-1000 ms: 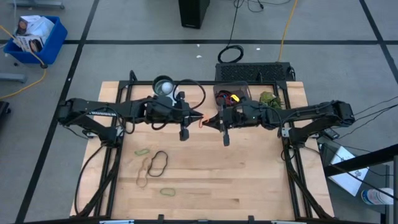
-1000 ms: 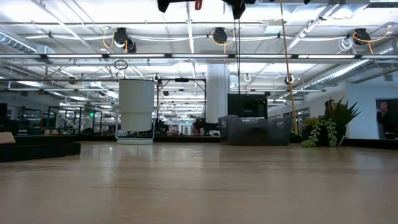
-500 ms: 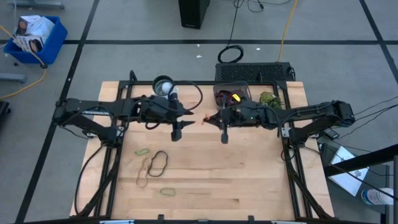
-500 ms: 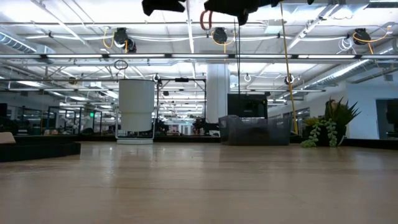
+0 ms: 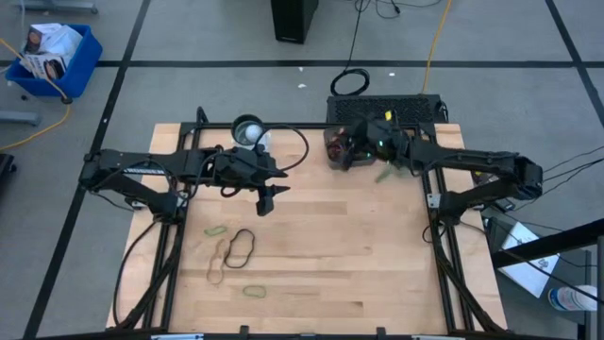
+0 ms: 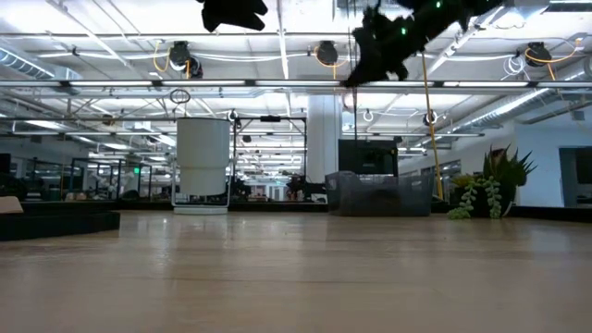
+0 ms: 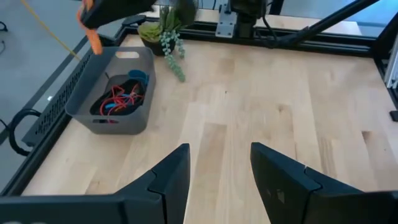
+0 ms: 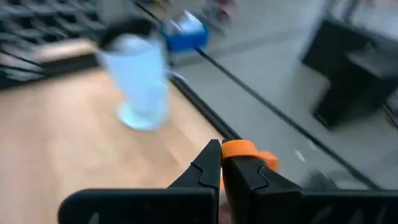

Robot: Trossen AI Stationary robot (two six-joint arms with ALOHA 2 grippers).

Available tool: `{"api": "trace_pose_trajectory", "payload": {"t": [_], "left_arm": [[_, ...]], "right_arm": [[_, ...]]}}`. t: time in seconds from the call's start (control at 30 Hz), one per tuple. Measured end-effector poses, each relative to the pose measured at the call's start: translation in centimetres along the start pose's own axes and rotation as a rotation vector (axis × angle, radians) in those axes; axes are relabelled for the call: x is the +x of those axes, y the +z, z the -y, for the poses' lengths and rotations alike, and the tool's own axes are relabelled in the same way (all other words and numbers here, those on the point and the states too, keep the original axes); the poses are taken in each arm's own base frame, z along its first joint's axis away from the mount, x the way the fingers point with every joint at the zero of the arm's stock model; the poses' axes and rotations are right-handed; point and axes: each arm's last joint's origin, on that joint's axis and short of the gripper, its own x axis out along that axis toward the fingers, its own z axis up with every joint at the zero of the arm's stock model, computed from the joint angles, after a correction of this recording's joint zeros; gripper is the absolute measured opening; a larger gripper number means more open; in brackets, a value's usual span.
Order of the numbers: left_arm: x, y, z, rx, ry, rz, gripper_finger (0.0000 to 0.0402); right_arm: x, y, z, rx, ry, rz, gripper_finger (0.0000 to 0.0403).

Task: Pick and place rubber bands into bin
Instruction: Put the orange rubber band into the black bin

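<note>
The wooden table [image 5: 359,255] has a wide bare stretch across its middle and right half, ringed by a dark metal frame along its edges. The bin [image 7: 115,93] sits at the table's far edge, right of centre, close against the rear frame rail, with a small green plant [image 7: 168,34] just beside it on the right. Inside the bin lies a tangle of red, orange and blue rubber bands [image 7: 121,99]. More loose bands [image 5: 236,250] lie well apart from it on the near left part of the table: a black loop and a tan one touching, a green one beside them toward the left and another green one nearer the front edge. A white round cup [image 5: 249,130] stands at the far edge left of centre, near the left arm's wrist. The right arm reaches from the right side toward the far edge, its right tool [image 8: 222,163] raised over the bin; its fingers are pressed together on an orange-red band [image 8: 245,152], which shows as a loop poking out beside the fingertips. The left arm stretches in from the left side, level above the table, and its left tool [image 7: 214,174] hangs over the bare middle of the table with its fingers apart and nothing between them, pointing toward the bin.
</note>
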Motion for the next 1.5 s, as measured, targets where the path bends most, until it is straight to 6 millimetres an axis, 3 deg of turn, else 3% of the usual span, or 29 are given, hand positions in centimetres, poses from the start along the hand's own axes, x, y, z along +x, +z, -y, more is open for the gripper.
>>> {"api": "trace_pose_trajectory", "payload": {"t": [0.23, 0.47, 0.93, 1.5], "left_arm": [[0.0, 0.0, 0.0, 0.0, 0.0, 0.0, 0.0177], [0.0, 0.0, 0.0, 0.0, 0.005, 0.001, 0.0177], [0.0, 0.0, 0.0, -0.002, 0.006, 0.001, 0.0177], [0.0, 0.0, 0.0, -0.002, 0.006, 0.001, 0.0177]], "right_arm": [[2.2, -2.9, 4.1, 0.026, -0.147, -0.259, 0.0], [3.9, -5.1, 6.5, 0.072, -0.23, -0.423, 0.0], [7.1, -8.4, 6.7, 0.077, -0.216, -0.585, 0.0], [7.3, -8.9, 6.5, 0.075, -0.226, -0.621, 0.0034]]}}
